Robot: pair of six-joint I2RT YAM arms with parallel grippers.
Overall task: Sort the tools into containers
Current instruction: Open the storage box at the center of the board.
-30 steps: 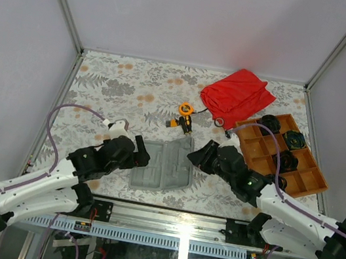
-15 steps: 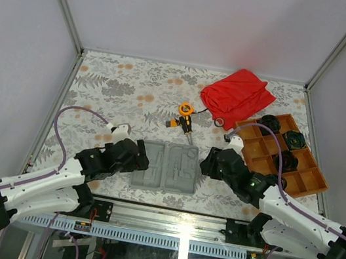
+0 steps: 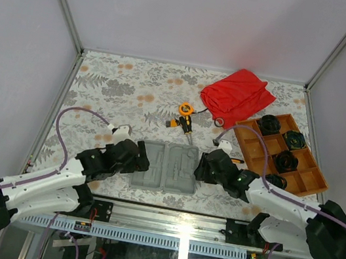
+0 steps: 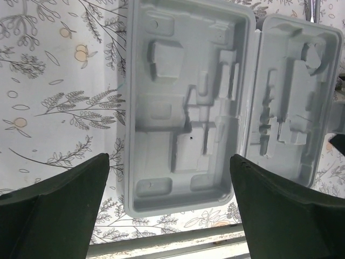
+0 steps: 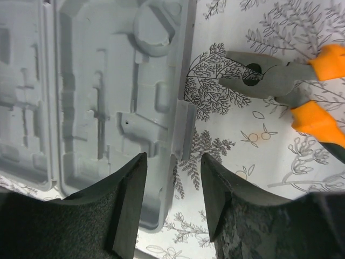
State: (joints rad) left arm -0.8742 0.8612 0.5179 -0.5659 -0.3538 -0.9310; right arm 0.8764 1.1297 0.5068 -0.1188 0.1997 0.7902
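Flattened since the earlier frame, the case point(image 3: 168, 166) is now laid fully open. Left gripper point(image 3: 139, 158) is spread wide, empty. Right gripper point(image 5: 171, 178) is part-open over the right rim, nothing held. Pliers point(image 5: 269, 81) lie just right; remaining tools point(image 3: 184, 119) farther back, unsorted.

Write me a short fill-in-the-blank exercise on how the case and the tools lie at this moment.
1. The grey case lies ___ on the table, both moulded halves facing up.
2. Its recesses hold ___ tools.
3. The pliers beside the case have ___ handles.
4. The crumpled cloth at the table's far side is ___.
Missing words: open; no; orange; red.
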